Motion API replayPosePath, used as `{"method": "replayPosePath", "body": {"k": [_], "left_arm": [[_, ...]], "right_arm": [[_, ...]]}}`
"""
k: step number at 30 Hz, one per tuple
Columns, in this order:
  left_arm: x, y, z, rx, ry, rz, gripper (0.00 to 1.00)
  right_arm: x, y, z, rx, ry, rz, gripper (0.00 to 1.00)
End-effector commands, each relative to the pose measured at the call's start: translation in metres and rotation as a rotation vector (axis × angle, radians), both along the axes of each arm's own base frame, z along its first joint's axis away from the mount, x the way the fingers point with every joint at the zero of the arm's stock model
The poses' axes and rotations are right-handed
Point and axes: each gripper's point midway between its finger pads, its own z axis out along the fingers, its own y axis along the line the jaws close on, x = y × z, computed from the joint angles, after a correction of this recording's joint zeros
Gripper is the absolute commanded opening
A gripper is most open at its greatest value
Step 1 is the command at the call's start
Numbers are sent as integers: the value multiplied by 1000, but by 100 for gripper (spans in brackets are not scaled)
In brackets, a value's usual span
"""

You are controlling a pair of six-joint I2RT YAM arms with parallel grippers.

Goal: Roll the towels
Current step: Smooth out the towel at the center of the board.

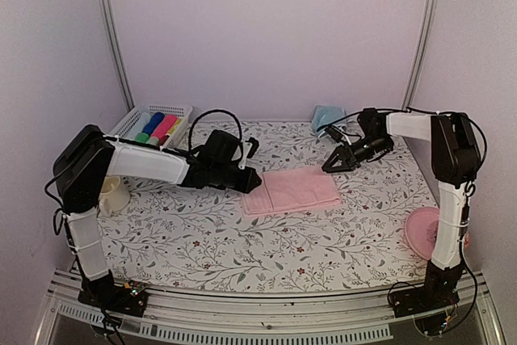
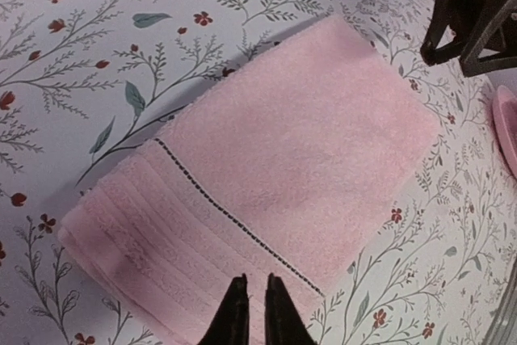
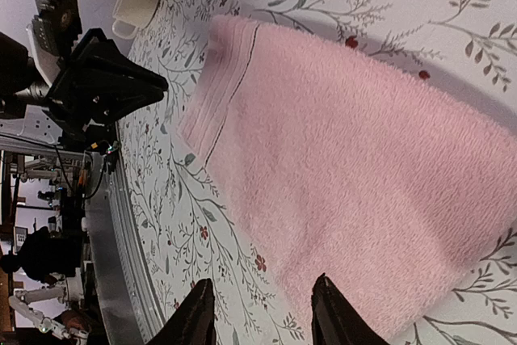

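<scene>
The pale pink towel (image 1: 291, 190) lies folded flat in the middle of the table, its striped hem towards the left arm. My left gripper (image 2: 252, 278) hovers over that hem (image 2: 161, 232) with its jaws a narrow slit apart and nothing between them. My right gripper (image 3: 264, 280) stands open over the towel's opposite edge (image 3: 355, 183), holding nothing. In the top view the left gripper (image 1: 252, 181) is at the towel's left end and the right gripper (image 1: 329, 165) at its far right corner. The light blue towel (image 1: 325, 116) lies crumpled at the back wall.
A white basket (image 1: 133, 119) holding coloured cloth tubes stands at the back left. A white cup (image 1: 113, 194) sits by the left arm, and a pink plate (image 1: 424, 230) lies near the right arm's base. A floral cloth (image 1: 242, 240) covers the table.
</scene>
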Motion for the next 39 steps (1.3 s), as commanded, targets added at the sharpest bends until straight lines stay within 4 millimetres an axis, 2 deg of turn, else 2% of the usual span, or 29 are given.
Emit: {"method": "replayPosePath", "body": {"k": [1, 2, 3, 7, 13, 18, 21, 23, 26, 32, 34, 35, 37, 38, 39], "left_arm": [[-21, -17, -19, -27, 64, -87, 4], [-23, -18, -20, -28, 69, -93, 1], [-27, -17, -38, -5, 99, -96, 0], [-38, -8, -64, 36, 155, -87, 0], [-51, 15, -101, 115, 214, -45, 0], [-55, 21, -109, 132, 222, -35, 0], [-53, 21, -107, 134, 214, -32, 0], [-53, 22, -105, 137, 208, -31, 0], [-50, 21, -98, 134, 193, -34, 0], [-40, 13, -70, 109, 139, -41, 33], [-36, 14, -66, 122, 124, -31, 41], [-31, 14, -47, 104, 85, -24, 47], [-28, 15, -36, 100, 63, -13, 58], [-27, 16, -33, 98, 57, -5, 63], [-27, 16, -30, 92, 52, 0, 67]], "right_arm": [[-32, 0, -18, -1, 83, 52, 39], [-36, -2, -25, -12, 97, 52, 38], [-39, -3, -32, -21, 112, 54, 38], [-49, -11, -61, -61, 188, 39, 36], [-46, -25, -88, -132, 243, -6, 34], [-46, -34, -105, -189, 274, -32, 33], [-43, -37, -104, -211, 265, -45, 33], [-40, -37, -97, -210, 244, -47, 33], [-34, -31, -70, -175, 173, -19, 35], [-20, -12, -5, -168, -84, 69, 51], [-15, -6, 9, -202, -168, 83, 61], [-10, -4, 14, -232, -215, 83, 73], [0, -1, 27, -270, -304, 74, 95], [5, 0, 32, -295, -350, 66, 100], [12, 1, 37, -322, -393, 55, 99]]}}
